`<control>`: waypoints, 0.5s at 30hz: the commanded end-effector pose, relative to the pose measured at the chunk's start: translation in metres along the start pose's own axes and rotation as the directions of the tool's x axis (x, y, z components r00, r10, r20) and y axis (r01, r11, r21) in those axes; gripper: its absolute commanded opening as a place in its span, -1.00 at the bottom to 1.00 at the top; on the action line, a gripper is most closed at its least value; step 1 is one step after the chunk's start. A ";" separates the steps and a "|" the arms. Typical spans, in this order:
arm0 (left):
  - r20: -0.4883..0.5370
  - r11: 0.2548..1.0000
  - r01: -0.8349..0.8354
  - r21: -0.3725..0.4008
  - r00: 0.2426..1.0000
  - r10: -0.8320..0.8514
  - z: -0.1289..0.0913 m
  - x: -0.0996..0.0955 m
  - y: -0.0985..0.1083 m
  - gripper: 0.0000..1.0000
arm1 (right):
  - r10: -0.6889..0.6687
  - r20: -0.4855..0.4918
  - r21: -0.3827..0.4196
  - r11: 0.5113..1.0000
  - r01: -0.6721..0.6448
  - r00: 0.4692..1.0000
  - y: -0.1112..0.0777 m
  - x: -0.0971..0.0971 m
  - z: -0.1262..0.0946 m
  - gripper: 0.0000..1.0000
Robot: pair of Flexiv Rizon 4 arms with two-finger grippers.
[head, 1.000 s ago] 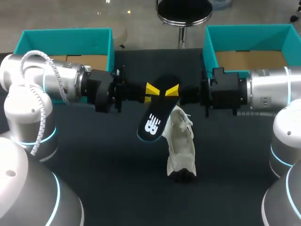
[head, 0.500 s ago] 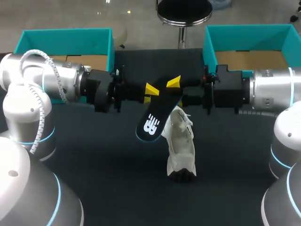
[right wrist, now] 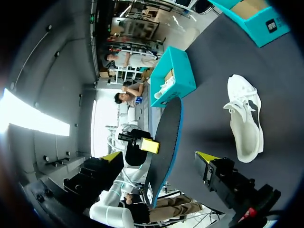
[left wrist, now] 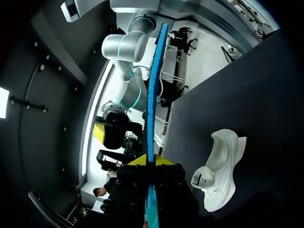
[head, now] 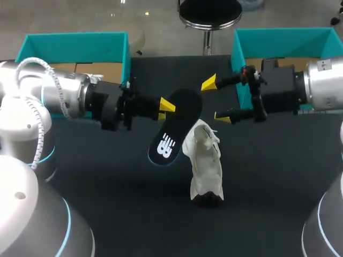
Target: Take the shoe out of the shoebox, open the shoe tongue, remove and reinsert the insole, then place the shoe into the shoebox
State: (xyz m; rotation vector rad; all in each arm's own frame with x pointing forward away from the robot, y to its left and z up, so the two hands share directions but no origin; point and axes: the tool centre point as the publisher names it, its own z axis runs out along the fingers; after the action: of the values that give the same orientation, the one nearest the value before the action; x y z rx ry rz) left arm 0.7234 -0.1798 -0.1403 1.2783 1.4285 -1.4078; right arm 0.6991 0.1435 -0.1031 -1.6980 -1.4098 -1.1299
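Black insole [head: 174, 128] up in the air over the dark table [head: 107, 209], slanting down toward the robot, printed face upward in the head view and seen edge-on, with a blue rim, in the left wrist view. Pinched near its far end, on one long edge, between the closed yellow tips of the left gripper [head: 163, 107]. Left arm stretched level from the left side, wrist pointing toward the middle.

White shoe [head: 206, 163] out of the box, resting on the table just beside and below the insole's lower end, dark opening nearest the robot; probably upright on its sole, though the head view leaves that unsure. Contact between insole and shoe not clear.

Right gripper [head: 216, 100] spread wide, holding nothing, fingers pointing at the insole's far end but apart from it. Right arm level, coming in from the right side above the table.

Left teal box [head: 126, 59] and right teal box [head: 236, 53] at the table's far corners, both partly covered by the arms, brown bottoms showing inside.
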 end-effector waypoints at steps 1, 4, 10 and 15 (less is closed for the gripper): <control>-0.003 1.000 -0.003 -0.003 1.000 0.003 -0.005 0.000 -0.005 -1.00 | -0.040 0.323 0.124 0.992 0.000 0.946 0.003 0.004 -0.034 1.00; -0.005 1.000 -0.005 -0.004 1.000 0.005 -0.006 0.000 -0.006 -1.00 | 0.006 0.378 0.101 0.994 -0.047 0.926 0.005 -0.004 -0.039 1.00; -0.021 1.000 -0.010 -0.004 1.000 0.010 -0.009 0.001 -0.011 -1.00 | 0.006 0.378 0.101 0.994 -0.047 0.926 0.005 -0.004 -0.039 1.00; -0.026 1.000 -0.018 -0.001 0.999 0.018 -0.011 -0.002 -0.012 -1.00 | 0.006 0.378 0.101 0.994 -0.047 0.926 0.005 -0.004 -0.039 1.00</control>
State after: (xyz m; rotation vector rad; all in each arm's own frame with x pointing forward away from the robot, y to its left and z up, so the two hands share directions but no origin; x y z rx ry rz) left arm 0.7154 -0.1703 -0.1369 1.3042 1.4321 -1.3876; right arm 0.6950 0.1045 -0.0918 -1.8708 -1.6005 -0.7752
